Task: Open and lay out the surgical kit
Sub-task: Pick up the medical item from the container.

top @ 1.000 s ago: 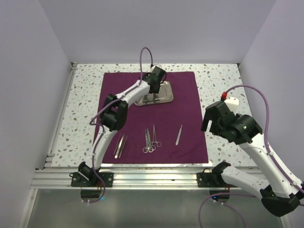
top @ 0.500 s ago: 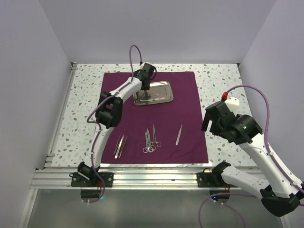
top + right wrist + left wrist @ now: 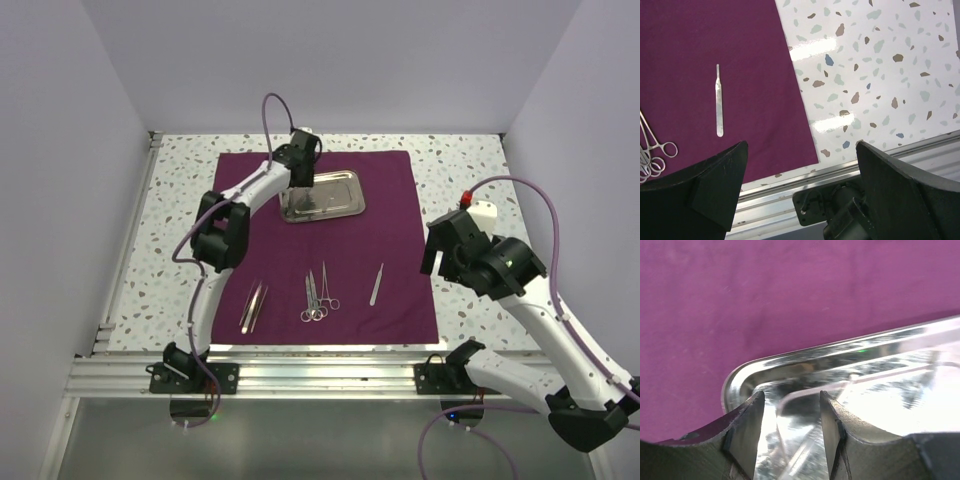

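The surgical kit's dark purple cloth [image 3: 385, 215] lies spread flat on the table. A shiny steel tray [image 3: 335, 197] sits at its far middle. On the near half lie tweezers [image 3: 252, 306], ring-handled scissors and forceps [image 3: 318, 296] and a slim steel handle [image 3: 377, 283], which also shows in the right wrist view [image 3: 718, 100]. My left gripper [image 3: 300, 182] reaches down into the tray's left end. In its wrist view the tray corner [image 3: 740, 377] shows, and the left gripper [image 3: 791, 395] stands partly open above the tray's floor. My right gripper [image 3: 437, 255] hangs wide open and holds nothing [image 3: 801, 145], above the cloth's near right corner [image 3: 805, 150].
Speckled tabletop [image 3: 470, 170] surrounds the cloth. An aluminium rail [image 3: 320, 375] runs along the near edge and appears in the right wrist view [image 3: 790, 200]. Pale walls close in the left, far and right sides.
My left gripper has moved leftward over the tray, from near its middle to its left end, and has narrowed a little. The right arm has barely shifted.
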You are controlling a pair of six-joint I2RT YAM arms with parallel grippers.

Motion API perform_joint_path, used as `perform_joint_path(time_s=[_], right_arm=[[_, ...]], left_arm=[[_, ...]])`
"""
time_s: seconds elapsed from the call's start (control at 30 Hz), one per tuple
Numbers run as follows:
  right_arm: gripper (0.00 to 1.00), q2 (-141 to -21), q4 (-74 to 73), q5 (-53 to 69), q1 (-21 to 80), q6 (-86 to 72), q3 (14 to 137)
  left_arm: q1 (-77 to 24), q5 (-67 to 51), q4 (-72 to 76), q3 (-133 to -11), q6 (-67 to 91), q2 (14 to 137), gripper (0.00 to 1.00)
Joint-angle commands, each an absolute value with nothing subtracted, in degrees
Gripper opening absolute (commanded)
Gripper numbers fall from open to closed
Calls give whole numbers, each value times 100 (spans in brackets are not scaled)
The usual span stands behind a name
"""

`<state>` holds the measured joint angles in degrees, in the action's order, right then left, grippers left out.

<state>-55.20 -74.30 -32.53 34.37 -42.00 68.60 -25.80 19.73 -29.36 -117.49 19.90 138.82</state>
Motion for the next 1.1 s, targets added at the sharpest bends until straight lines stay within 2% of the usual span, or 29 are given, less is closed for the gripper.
perform_joint_path(time_s=[0.0, 0.47, 1.07], right_arm=[[94, -5449, -7321, -3472, 3419, -4140, 6900], [94, -5326, -7418, -3559, 3419, -4157, 6882], [94, -5572, -7321, -3533, 3410, -4131, 6978]], left_arm=[[-2645, 1302, -2461, -11847, 1907, 13280, 53], [-2760, 1213, -2768, -11962, 1863, 13895, 52], [-2514, 2267, -3735, -12761, 1995, 14721, 52]])
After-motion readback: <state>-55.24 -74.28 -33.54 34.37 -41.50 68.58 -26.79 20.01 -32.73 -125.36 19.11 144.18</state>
